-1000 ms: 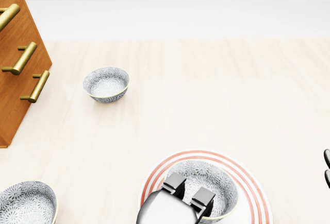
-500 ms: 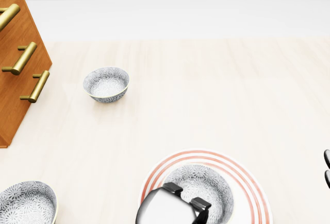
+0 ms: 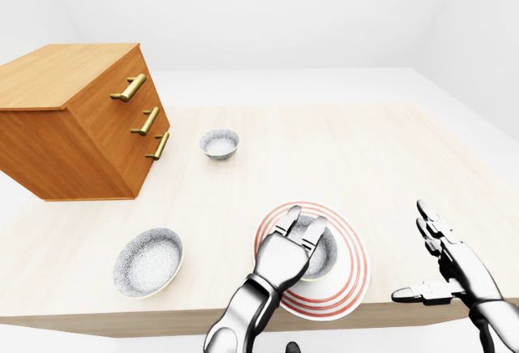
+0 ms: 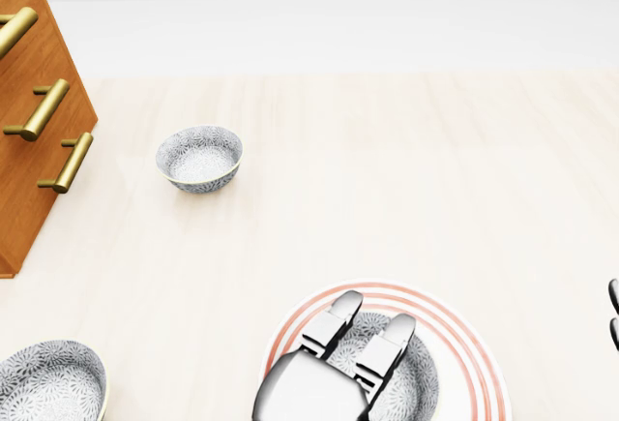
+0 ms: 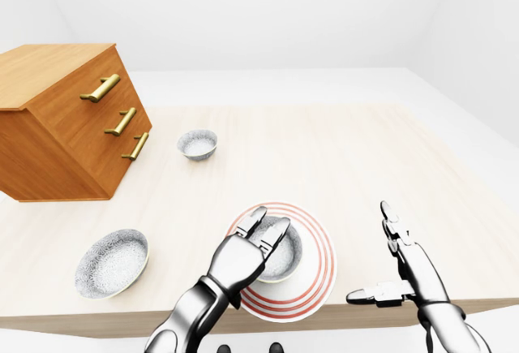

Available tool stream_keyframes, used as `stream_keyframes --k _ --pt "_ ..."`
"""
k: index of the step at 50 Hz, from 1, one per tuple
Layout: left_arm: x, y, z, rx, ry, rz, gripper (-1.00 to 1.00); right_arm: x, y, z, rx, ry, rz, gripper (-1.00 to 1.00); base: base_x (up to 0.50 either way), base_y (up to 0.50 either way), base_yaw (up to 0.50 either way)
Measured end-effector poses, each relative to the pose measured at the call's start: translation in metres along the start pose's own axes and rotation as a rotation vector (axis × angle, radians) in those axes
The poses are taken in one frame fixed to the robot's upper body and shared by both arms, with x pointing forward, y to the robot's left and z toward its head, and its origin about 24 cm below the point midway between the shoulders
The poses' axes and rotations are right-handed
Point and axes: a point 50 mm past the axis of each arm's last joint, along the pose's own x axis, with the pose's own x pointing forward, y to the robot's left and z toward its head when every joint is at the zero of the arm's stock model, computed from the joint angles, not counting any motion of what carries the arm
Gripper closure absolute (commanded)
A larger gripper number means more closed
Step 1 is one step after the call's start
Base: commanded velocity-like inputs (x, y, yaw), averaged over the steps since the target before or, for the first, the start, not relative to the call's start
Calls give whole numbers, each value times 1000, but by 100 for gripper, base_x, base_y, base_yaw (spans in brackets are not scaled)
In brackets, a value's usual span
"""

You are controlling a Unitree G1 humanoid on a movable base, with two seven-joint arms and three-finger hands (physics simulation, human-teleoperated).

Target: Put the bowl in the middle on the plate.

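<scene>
The shiny metal left hand (image 3: 285, 254) reaches in from the bottom edge and hovers low over the white round plate with red rings (image 3: 353, 267). Its fingers (image 4: 329, 322) are stretched out straight and apart, gripping nothing. On that plate sits the grey-patterned ceramic bowl (image 5: 290, 247), upright, a little toward the plate's left side. The right hand (image 5: 412, 278) hangs in the air well to the right of the plate, palm turned inward, its fingers spread and pointing up, the thumb jutting toward the plate, holding nothing.

Against half a second ago, the left fingers have uncurled: their dark tips were bent down onto the bowl, and now they lie flat and extended above it. The bowl rests on the plate as before.

The left hand covers the bowl's near-left rim, so I cannot tell whether the fingers touch it. The head view cuts off the plate's bottom edge and shows the right hand only as dark slivers at its right border.

Up and left of the plate stands a small grey-patterned bowl (image 3: 220, 143). Left of the plate lies a wider grey-patterned bowl (image 3: 147, 260), both on the pale wooden tabletop (image 3: 357, 154).
</scene>
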Motion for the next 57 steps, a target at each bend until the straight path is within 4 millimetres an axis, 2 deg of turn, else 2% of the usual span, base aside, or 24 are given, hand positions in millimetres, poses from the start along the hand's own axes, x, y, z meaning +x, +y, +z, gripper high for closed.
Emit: stream_keyframes --k 14,22,31,38,47,57 --pt "0 8 -7 -5 19 -7 -100 0 0 -1 2 2 0 -100 0 0 0" --pt "-11 33 -21 -37 49 -20 -100 0 0 -1 3 3 -1 -100 0 0 0" --pt "-47 74 -57 -80 147 -28 -100 0 0 -2 3 7 -1 -100 0 0 0" --pt "-83 118 -89 -77 237 188 -100 1 0 -3 4 12 -3 -100 0 0 0" --pt "-126 163 -120 -35 313 397 -100 1 1 -4 4 15 -3 -100 0 0 0" --pt "-176 210 -156 -116 407 597 -100 1 1 -4 4 17 -4 -100 0 0 0"
